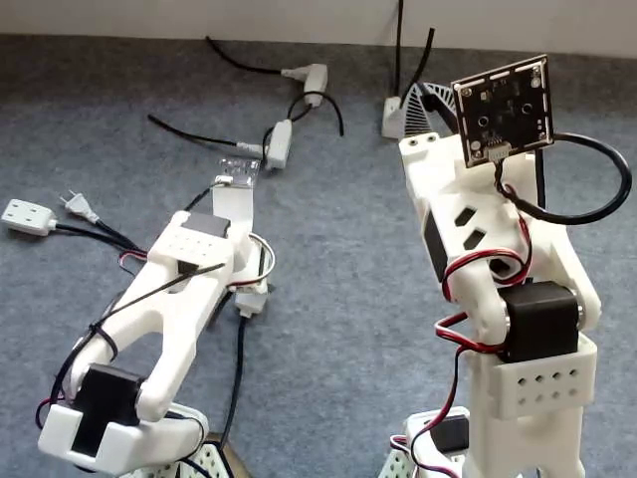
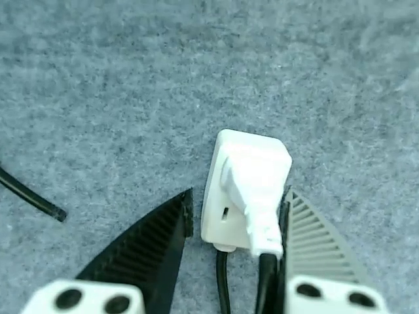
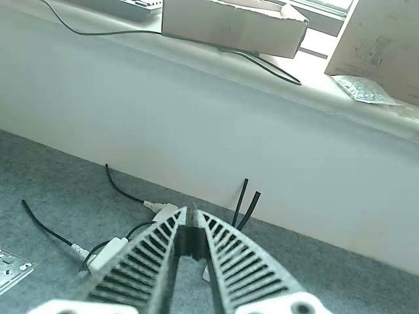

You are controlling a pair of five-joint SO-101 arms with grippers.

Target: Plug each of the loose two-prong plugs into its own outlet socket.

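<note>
Lab or office workroom, likely: grey felt-covered tabletop (image 1: pixel 348 279), white ledge (image 3: pixel 131 62) past its far edge carrying cardboard boxes (image 3: pixel 229 25), a loose cable (image 3: pixel 265 63), bagged small parts (image 3: pixel 366 90).

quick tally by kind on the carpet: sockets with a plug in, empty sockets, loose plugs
sockets with a plug in: 4
empty socket: 1
loose plug: 1
total: 6

The plug (image 2: pixel 256 176) is seated in the socket (image 2: pixel 216 196), prongs buried out of sight; both cords (image 2: pixel 222 281) run off the frame edge; from above, the left arm (image 1: pixel 189 269) covers most of that socket; a far plug (image 3: pixel 162 210) sits half behind the right jaws.
</note>
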